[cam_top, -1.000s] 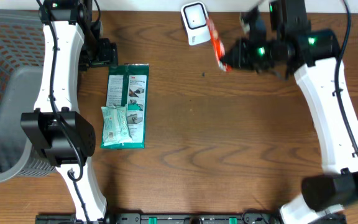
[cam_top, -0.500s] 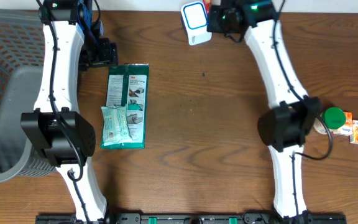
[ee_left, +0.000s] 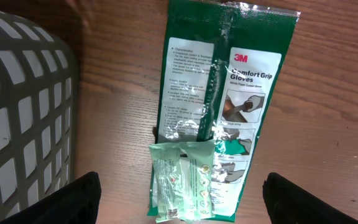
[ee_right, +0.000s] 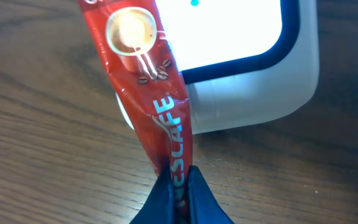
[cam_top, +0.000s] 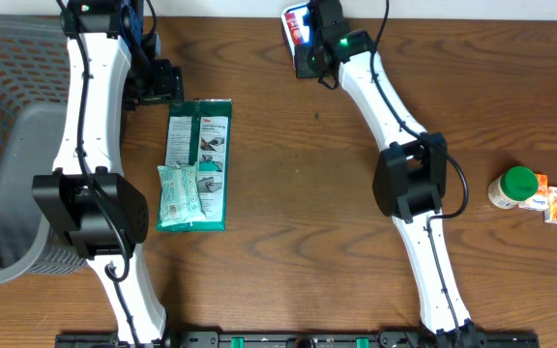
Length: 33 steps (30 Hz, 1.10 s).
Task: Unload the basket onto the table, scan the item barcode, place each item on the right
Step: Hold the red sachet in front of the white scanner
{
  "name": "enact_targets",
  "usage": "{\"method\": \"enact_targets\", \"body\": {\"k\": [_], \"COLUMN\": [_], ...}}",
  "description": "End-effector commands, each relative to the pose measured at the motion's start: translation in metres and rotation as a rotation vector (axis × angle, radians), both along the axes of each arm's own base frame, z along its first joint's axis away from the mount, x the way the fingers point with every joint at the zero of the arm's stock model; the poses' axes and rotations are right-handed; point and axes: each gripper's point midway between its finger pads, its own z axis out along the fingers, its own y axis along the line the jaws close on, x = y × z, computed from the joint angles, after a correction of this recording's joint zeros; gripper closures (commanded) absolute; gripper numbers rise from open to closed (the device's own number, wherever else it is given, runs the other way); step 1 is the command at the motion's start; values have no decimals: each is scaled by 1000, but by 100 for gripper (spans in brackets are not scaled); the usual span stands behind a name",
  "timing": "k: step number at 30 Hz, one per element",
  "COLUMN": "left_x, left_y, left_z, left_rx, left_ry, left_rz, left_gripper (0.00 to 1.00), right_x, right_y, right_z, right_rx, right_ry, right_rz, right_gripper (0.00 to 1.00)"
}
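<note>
A red Nescafe sachet [ee_right: 148, 81] is pinched between the dark fingers of my right gripper [ee_right: 178, 177]. The sachet is held over the white barcode scanner [ee_right: 253, 93], across the left side of its lit window. From overhead, the scanner [cam_top: 294, 21] stands at the table's far edge, with a bit of the red sachet [cam_top: 305, 29] showing and the right gripper [cam_top: 315, 43] right at it. My left gripper [ee_left: 182, 199] stands open above a green 3M gloves pack [ee_left: 229, 93] and holds nothing.
A small pale green packet [cam_top: 177, 193] lies on the gloves pack [cam_top: 199, 159]. A grey basket [cam_top: 8, 145] fills the left side. A green-lidded jar [cam_top: 513, 187] and small orange boxes [cam_top: 554, 203] sit at the right.
My right arm has swung left with the sachet, from right of the scanner to directly over it. The left arm has not moved.
</note>
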Motion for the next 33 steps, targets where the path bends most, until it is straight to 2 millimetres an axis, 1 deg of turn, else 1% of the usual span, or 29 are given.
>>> {"method": "enact_targets", "body": {"k": [1, 6, 9, 12, 14, 16, 19, 21, 22, 23, 26, 28, 31, 33], "left_x": [-3, -3, -3, -3, -3, -3, -3, -3, -3, -3, -3, -3, -3, -3], "left_y": [2, 2, 2, 2, 2, 2, 2, 2, 2, 2, 2, 2, 2, 2], "left_z": [12, 12, 12, 12, 12, 12, 12, 12, 12, 12, 12, 12, 12, 12], "left_rx": [6, 6, 6, 6, 6, 6, 6, 6, 6, 5, 6, 6, 6, 6], "left_ry": [-28, -27, -27, -27, -27, -27, -27, -27, -27, -28, -27, -27, -27, -27], "left_rz": [6, 6, 6, 6, 6, 6, 6, 6, 6, 6, 6, 6, 6, 6], "left_gripper": [16, 16, 16, 16, 16, 16, 16, 16, 16, 16, 16, 16, 16, 16], "right_x": [6, 4, 5, 7, 8, 7, 6, 7, 7, 6, -9, -29, -66, -83], "right_y": [-10, -18, -19, -19, -22, -26, -27, -27, -28, -30, -37, -45, -59, -69], "right_z": [9, 6, 11, 23, 27, 25, 25, 36, 45, 59, 111, 152, 205, 221], "right_rx": [-62, -85, -77, -74, -85, -106, -107, -111, -116, -114, -101, -98, -133, -157], "right_ry": [-43, -26, -32, -59, -68, -62, -57, -79, -93, -107, -138, -148, -159, -153], "right_rz": [-29, -61, -72, -80, -89, -100, -100, -85, -72, -70, -75, -76, -29, -7], "right_gripper": [99, 99, 99, 99, 99, 99, 99, 99, 99, 99, 99, 99, 99, 99]}}
